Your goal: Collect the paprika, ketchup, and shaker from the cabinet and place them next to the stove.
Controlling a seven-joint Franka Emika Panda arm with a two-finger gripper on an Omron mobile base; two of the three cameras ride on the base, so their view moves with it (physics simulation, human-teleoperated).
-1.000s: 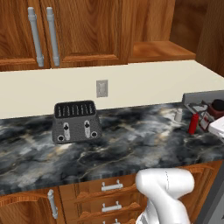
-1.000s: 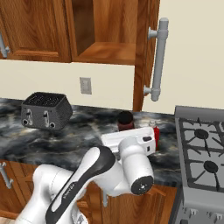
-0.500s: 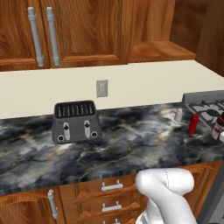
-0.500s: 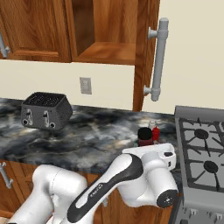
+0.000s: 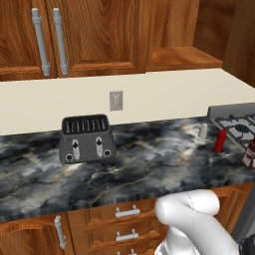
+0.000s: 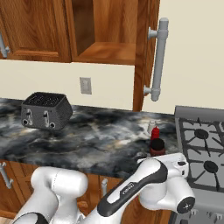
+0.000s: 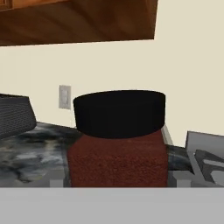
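On the dark marbled table [image 5: 149, 169] of a wood-panelled kitchen, just beside the stove [image 6: 205, 148], the three condiments stand together in a tight cluster. The paprika [image 6: 157, 147], a dark brown jar with a black cap, stands upright nearest the front edge of the table; the ketchup [image 6: 155, 132], a slim red bottle with a pointed nozzle, stands just behind it; and the shaker [image 6: 151, 127], a small pale cylinder with a rounded top, stands furthest back, near the cream wall. From the left base view the same row reads from the wall outward: the shaker [image 5: 203, 131], then the ketchup [image 5: 219, 141], then the paprika [image 5: 249, 153] at the picture's right edge, all close to the stove's [image 5: 234, 119] grey corner. The hand view looks level at the paprika [image 7: 118, 135] from close by, its black cap and brown body upright in the middle of the frame, with the stove [image 7: 205, 157] grey at the right. The hand itself can be made out in the right base view, but whether it is released or clenched cannot be told. The white arm [image 6: 148, 183] bends low in front of the table. Further left a black toaster [image 5: 87, 138] sits below a wall outlet [image 5: 116, 100]. Above, the cabinet [image 6: 105, 30] shows its reddish-brown open nook, flanked by wooden doors with long grey bar handles [image 6: 159, 57].
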